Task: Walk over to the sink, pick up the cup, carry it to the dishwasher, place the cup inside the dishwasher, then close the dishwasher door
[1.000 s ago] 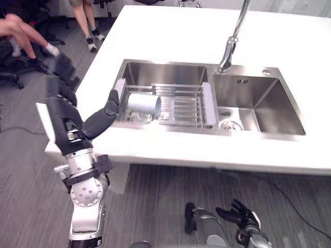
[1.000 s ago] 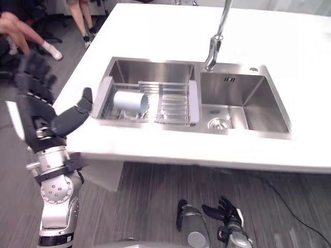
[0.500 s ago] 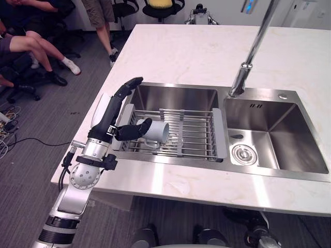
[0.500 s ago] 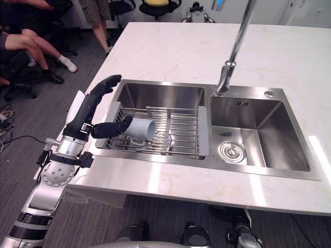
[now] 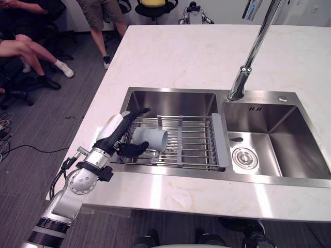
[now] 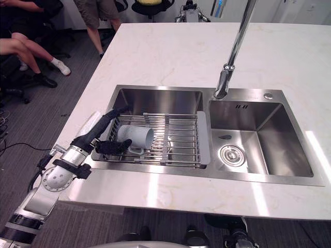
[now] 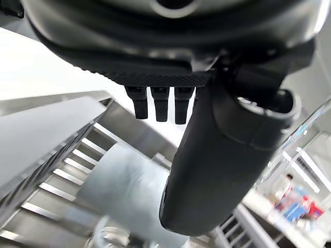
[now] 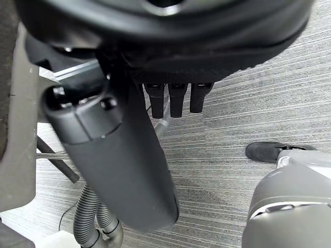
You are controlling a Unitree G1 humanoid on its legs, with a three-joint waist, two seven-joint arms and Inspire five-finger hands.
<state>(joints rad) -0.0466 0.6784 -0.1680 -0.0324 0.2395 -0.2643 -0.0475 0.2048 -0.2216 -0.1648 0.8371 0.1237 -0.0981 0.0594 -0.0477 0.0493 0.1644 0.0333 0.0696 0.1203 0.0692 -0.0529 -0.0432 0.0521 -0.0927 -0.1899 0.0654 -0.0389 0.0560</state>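
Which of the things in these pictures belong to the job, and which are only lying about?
For the job:
cup, lying on its side on the rack
sink
left hand, open, close at the cup

Only lying about:
faucet
counter
people's legs on the far left
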